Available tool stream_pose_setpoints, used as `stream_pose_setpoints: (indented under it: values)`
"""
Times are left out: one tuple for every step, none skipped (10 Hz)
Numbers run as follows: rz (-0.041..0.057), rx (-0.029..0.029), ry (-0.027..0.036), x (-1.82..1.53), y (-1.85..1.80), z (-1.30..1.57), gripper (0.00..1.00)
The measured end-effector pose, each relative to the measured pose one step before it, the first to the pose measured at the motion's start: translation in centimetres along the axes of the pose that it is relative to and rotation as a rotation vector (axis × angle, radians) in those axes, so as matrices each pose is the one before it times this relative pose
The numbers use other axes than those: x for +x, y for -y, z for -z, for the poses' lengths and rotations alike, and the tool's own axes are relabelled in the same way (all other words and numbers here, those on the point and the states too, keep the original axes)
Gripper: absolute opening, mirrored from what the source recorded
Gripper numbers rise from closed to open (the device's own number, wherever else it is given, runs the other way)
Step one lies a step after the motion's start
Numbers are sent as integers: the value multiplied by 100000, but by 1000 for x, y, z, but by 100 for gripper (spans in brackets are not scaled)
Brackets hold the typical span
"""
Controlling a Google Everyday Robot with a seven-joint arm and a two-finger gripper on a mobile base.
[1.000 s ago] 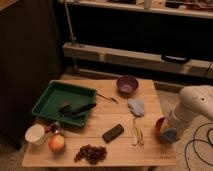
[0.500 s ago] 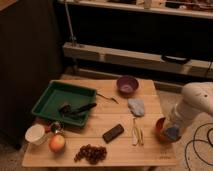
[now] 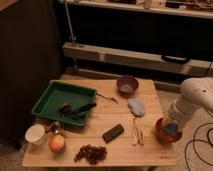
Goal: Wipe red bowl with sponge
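Wooden table (image 3: 100, 150) holds everything. White arm (image 3: 197, 97) comes in from the right, reaching down over the table's right edge. Green tray (image 3: 50, 95) sits on the left, a dark utensil (image 3: 77, 108) inside it. Purple bowl (image 3: 127, 85) at the back. Red bowl (image 3: 161, 134) at the right front edge, directly under the arm's end. Gripper (image 3: 171, 126) is above the red bowl with a blue sponge (image 3: 171, 129) at its tip; grip can't be told. Grey cloth (image 3: 136, 106) between the bowls. White cup (image 3: 36, 134), apple (image 3: 57, 143), grapes (image 3: 91, 153) along the front left. Dark bar (image 3: 113, 133) mid-front.
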State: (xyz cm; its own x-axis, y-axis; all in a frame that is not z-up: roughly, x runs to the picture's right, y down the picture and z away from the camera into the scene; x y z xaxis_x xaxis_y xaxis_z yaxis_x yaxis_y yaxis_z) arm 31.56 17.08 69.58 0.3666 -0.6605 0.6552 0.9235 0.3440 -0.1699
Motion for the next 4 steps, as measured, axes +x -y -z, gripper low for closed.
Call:
stream_pose_setpoints:
  values:
    - [780,234,-2,191,319,120,0]
    - [822,475,62,121,228,99,0]
    - [694,522,183,41,167,-38,0]
    - [1285,825,238,-4,328,-35,0]
